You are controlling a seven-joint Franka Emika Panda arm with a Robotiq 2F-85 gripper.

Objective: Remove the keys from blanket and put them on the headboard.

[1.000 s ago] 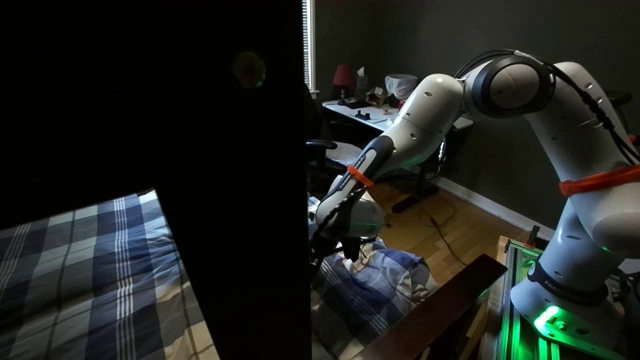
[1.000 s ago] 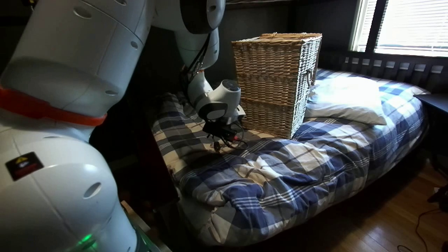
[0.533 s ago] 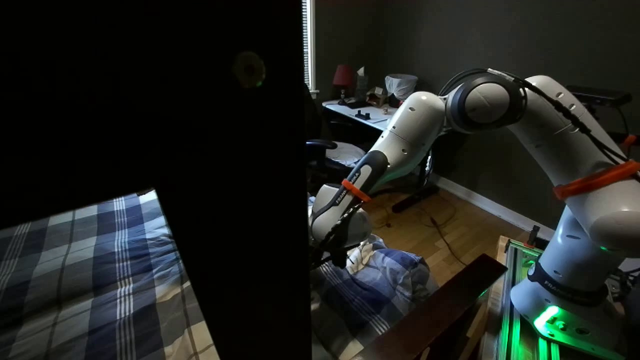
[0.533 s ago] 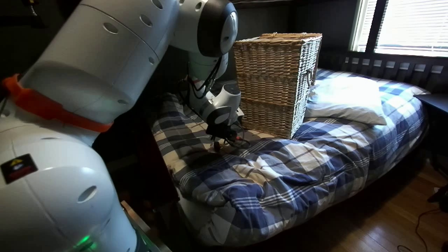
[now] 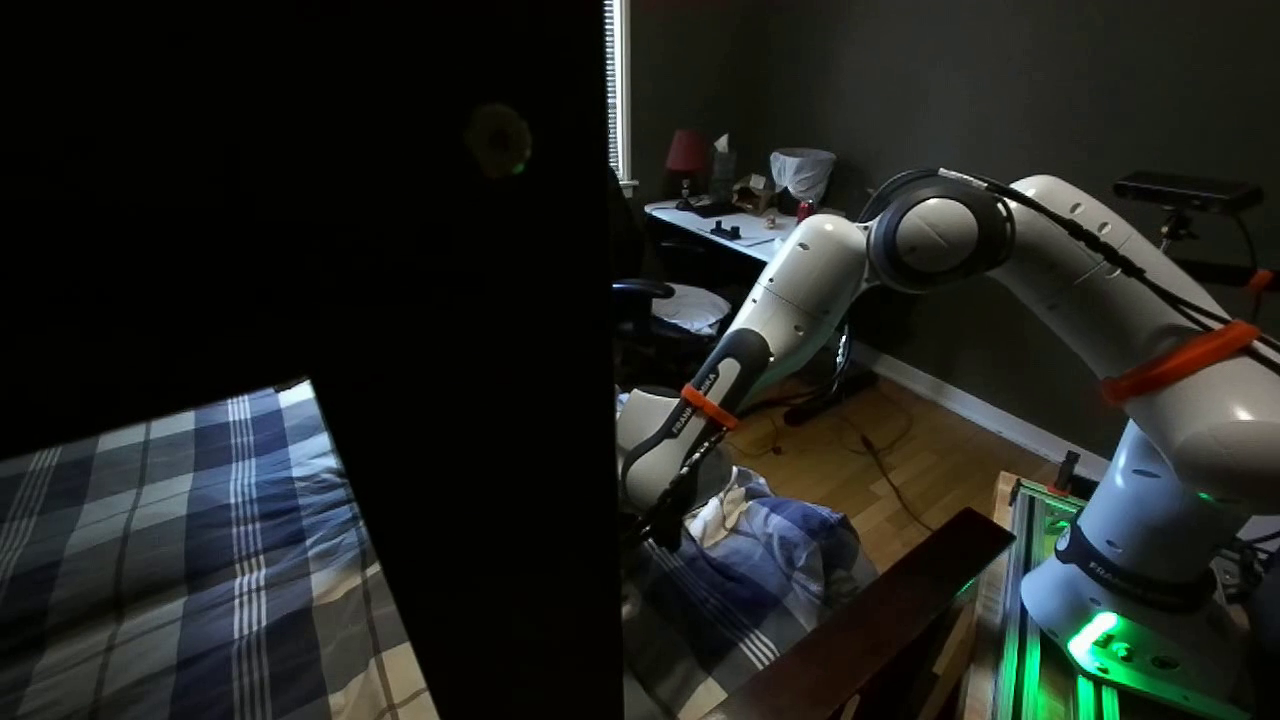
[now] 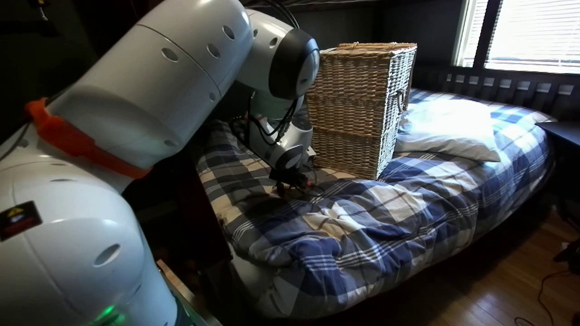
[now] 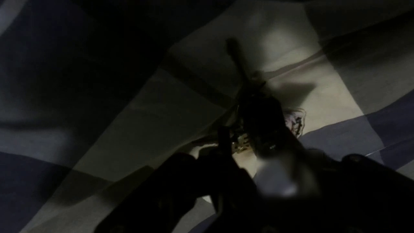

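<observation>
The keys (image 7: 241,144) lie on the plaid blanket (image 7: 129,129), with a gold patterned piece and a clear tag (image 7: 296,122) showing in the dark wrist view. My gripper (image 7: 242,129) is right over them; its dark fingers stand apart, with part of the keys in the gap, the rest hidden behind the fingers. A dark long shape (image 7: 237,58) ahead may be a key. In an exterior view the gripper (image 6: 283,188) is low over the blanket (image 6: 362,226). A red-brown wooden board (image 5: 880,610), seemingly the headboard, stands at the bed's end near the robot base.
A tall wicker basket (image 6: 349,108) stands on the bed just beyond the gripper. A white pillow (image 6: 448,131) lies behind it. A black panel (image 5: 450,300) blocks much of an exterior view. A desk (image 5: 720,225) and chair (image 5: 690,305) stand past the bed.
The arm has come down, and the gripper has lowered to the blanket over the keys. In an exterior view the arm's elbow has moved down and left. The blanket looks unchanged.
</observation>
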